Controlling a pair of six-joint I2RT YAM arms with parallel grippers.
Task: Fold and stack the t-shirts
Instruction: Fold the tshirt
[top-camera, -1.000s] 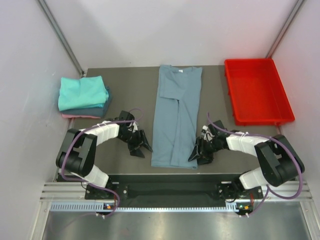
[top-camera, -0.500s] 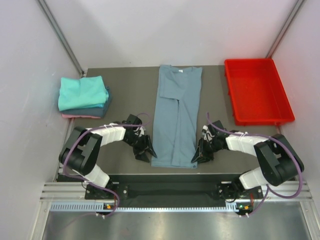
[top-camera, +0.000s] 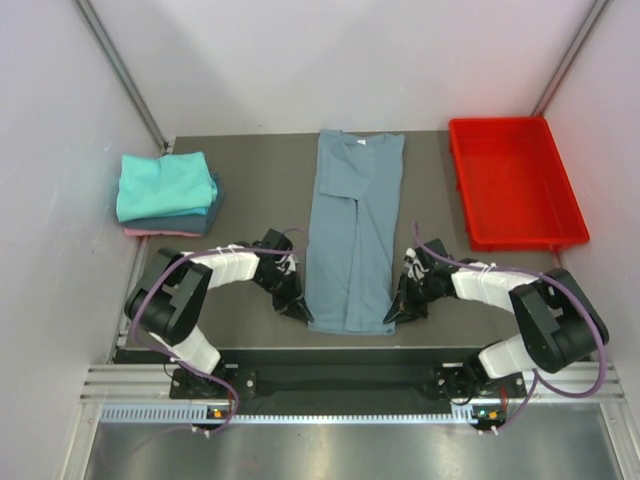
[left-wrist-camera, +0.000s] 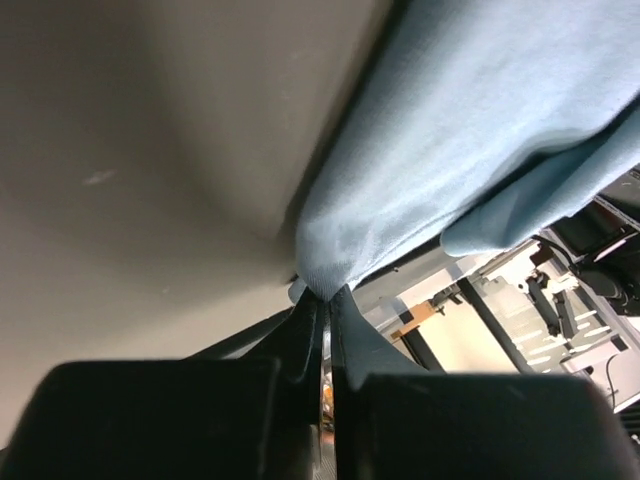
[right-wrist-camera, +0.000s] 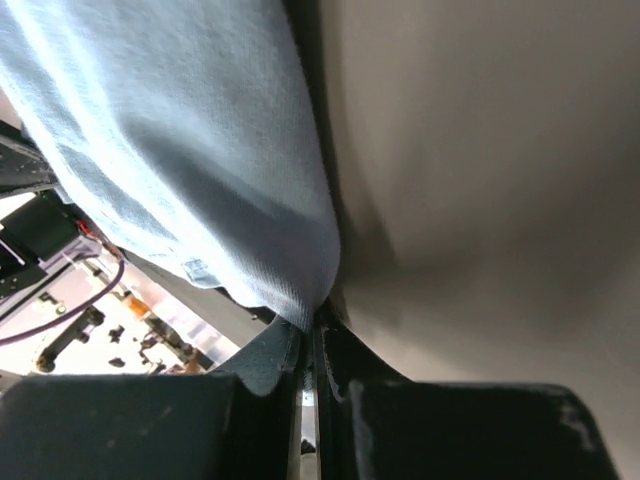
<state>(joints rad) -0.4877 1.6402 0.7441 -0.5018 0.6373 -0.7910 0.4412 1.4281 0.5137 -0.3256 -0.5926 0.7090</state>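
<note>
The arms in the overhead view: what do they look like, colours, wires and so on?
Both match. The left arm and right arm have glossy black joints linked by white shells, with a thin purple cable looping along each. Each ends in a small black hand, the left hand and right hand, with two flat, tapering black fingers. Small white markings are visible on the black wrists.

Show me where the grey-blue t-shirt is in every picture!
Top external: the grey-blue t-shirt lies long down the middle.
Left wrist: upper right, corner pinched by the left gripper.
Right wrist: upper left, corner pinched by the right gripper.
Shared landmark: the dark table beside it.
</note>
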